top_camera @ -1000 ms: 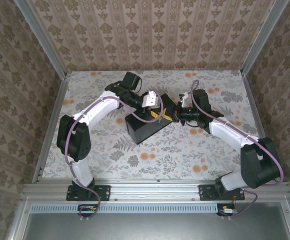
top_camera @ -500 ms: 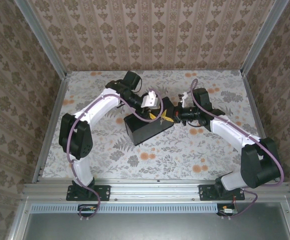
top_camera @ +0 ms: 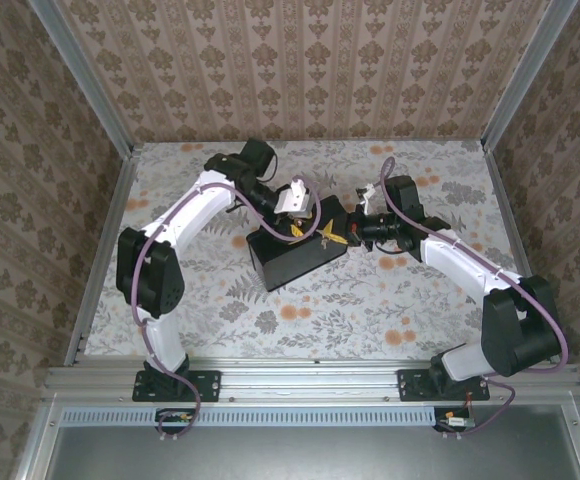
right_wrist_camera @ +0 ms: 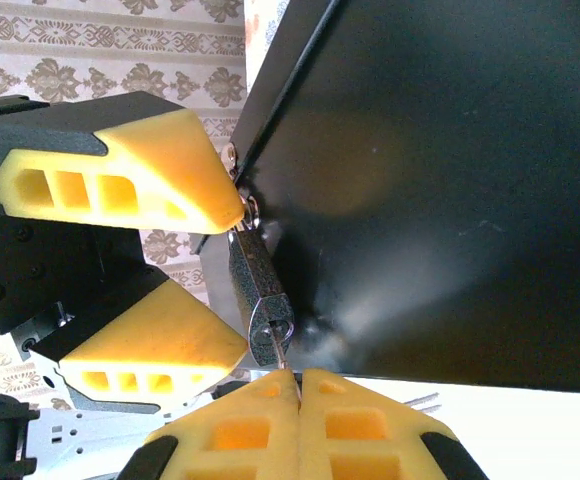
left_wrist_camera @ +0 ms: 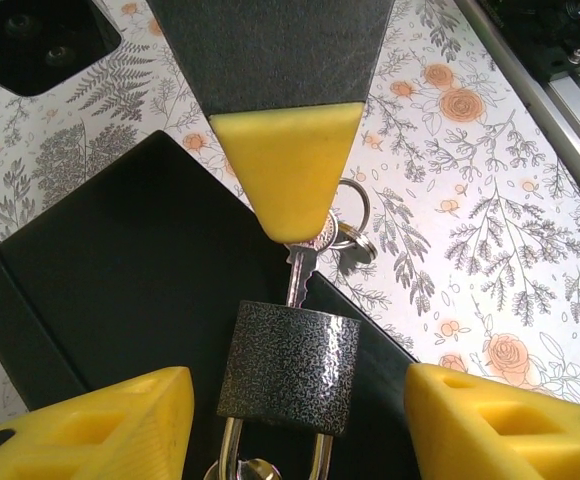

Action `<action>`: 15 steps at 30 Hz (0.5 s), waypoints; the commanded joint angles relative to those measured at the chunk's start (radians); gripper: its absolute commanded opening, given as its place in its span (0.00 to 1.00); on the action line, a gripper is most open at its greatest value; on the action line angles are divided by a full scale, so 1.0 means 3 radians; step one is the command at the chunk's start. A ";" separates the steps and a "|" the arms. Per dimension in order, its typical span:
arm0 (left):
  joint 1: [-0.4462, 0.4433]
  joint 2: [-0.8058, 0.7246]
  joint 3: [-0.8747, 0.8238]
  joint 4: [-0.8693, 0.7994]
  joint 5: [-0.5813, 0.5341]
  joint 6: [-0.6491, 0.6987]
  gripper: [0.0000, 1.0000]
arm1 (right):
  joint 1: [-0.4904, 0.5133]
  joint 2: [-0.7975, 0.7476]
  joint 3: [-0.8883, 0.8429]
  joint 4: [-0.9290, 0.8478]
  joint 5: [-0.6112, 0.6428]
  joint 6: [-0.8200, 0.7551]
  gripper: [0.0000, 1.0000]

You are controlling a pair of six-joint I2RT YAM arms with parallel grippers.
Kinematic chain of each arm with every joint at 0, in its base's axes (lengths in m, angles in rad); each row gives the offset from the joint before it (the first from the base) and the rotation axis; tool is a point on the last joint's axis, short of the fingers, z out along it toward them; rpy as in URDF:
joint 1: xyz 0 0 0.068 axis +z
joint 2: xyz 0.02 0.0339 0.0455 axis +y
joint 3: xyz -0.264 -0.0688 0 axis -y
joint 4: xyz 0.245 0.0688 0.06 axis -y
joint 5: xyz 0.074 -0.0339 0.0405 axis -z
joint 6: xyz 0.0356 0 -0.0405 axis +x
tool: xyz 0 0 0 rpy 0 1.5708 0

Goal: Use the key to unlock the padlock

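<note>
Padlock [left_wrist_camera: 290,368] and key [left_wrist_camera: 300,268] are joined: the key's blade sits in the keyhole at the bottom of the lock body. The lock hangs by its shackle around the middle of the black box's upper side, near the middle of the tabletop [left_wrist_camera: 490,220]. The right gripper [right_wrist_camera: 300,385] has its yellow pads pressed together on the key's head, with a small key ring [left_wrist_camera: 353,212] dangling just beside it. The left gripper [left_wrist_camera: 298,385] is spread, one finger on each side of the lock body with a gap visible on both sides, so it holds nothing.

The lock looks like a small, stiff metal block with a pebbled dark finish, light but free to swing on its shackle. It would likely twist away when the key is turned unless the body is braced. The sensible hold seems to be across its flat sides, where the left fingers are lined up. The key is thin and smooth, so it could slip or bend if twisted off-axis. Pinching it flat on the broad head, as now, looks best.
</note>
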State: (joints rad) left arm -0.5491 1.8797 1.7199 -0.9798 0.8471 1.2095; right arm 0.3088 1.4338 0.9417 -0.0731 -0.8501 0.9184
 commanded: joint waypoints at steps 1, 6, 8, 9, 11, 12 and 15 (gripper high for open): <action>-0.0020 0.0115 0.0102 -0.0161 0.0050 0.0145 0.59 | -0.0018 0.0046 0.0113 -0.0053 -0.0098 -0.0060 0.00; -0.0070 0.0174 0.0050 -0.0036 -0.0005 0.0138 0.59 | -0.0017 0.0063 0.0134 -0.0058 -0.0153 -0.0114 0.00; -0.0077 0.0206 0.0051 -0.0004 -0.0016 0.0136 0.58 | -0.0017 0.0049 0.0129 -0.0051 -0.0156 -0.0154 0.00; -0.0077 0.0225 0.0051 0.0024 -0.0015 0.0126 0.57 | -0.0012 0.0044 0.0119 -0.0034 -0.0166 -0.0183 0.00; -0.0084 0.0261 0.0070 0.0028 -0.0007 0.0121 0.50 | 0.0017 0.0013 0.0096 0.0013 -0.0156 -0.0249 0.00; -0.0087 0.0285 0.0090 0.0024 0.0000 0.0106 0.45 | 0.0029 0.0006 0.0085 0.0035 -0.0143 -0.0279 0.00; -0.0087 0.0314 0.0074 0.0011 0.0049 0.0101 0.33 | 0.0048 -0.0020 0.0029 0.0150 -0.0069 -0.0268 0.00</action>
State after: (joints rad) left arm -0.5632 1.9301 1.7432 -0.9699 0.8684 1.2278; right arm 0.3099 1.4403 0.9478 -0.0792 -0.8646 0.8673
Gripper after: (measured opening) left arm 0.351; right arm 0.040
